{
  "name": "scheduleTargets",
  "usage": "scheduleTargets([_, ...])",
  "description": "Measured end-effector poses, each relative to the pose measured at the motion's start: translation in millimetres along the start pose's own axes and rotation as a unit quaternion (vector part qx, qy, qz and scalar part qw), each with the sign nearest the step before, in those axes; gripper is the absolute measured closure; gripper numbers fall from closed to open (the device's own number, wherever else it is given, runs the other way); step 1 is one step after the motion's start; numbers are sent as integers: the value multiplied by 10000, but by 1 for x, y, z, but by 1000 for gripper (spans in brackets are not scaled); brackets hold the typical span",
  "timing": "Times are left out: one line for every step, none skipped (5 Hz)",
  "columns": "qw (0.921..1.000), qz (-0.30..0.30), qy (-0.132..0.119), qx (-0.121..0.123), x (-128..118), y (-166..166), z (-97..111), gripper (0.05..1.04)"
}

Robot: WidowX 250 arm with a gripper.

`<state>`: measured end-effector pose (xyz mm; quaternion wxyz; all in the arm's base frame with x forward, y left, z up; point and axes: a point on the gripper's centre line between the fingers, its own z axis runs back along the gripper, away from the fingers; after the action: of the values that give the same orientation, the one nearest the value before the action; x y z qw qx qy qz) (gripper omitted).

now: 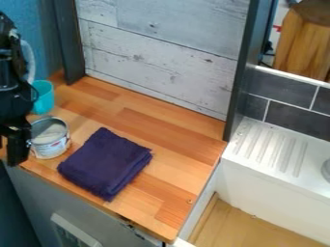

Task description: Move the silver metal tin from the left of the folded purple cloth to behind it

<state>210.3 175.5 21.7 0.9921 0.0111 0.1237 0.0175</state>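
At the left edge of the camera view hangs the black gripper [14, 144], low over the counter's front left part. Just right of it stands an open tin can [50, 139] with a pale inside and a printed label; whether the two touch I cannot tell. A turquoise cup [43, 98] is behind the can, partly hidden by the arm. To the can's right a dark purple folded cloth [106, 163] lies flat on the wooden counter [174, 132].
A whitewashed board wall [161, 53] between dark posts backs the counter. At the right are a white ridged drainboard [274, 149], dark tiles [296, 118] and a wooden block [306, 41]. The counter's front edge runs diagonally below the cloth.
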Motion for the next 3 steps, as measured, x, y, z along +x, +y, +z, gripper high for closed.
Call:
scheduleTargets([9994,-249,-219,71,19,-11,8,82])
scheduleTargets([9987,-398,-318,31,37,-15,8,82])
scheduleTargets([9978,-476,-459,14,55,-19,13,82])
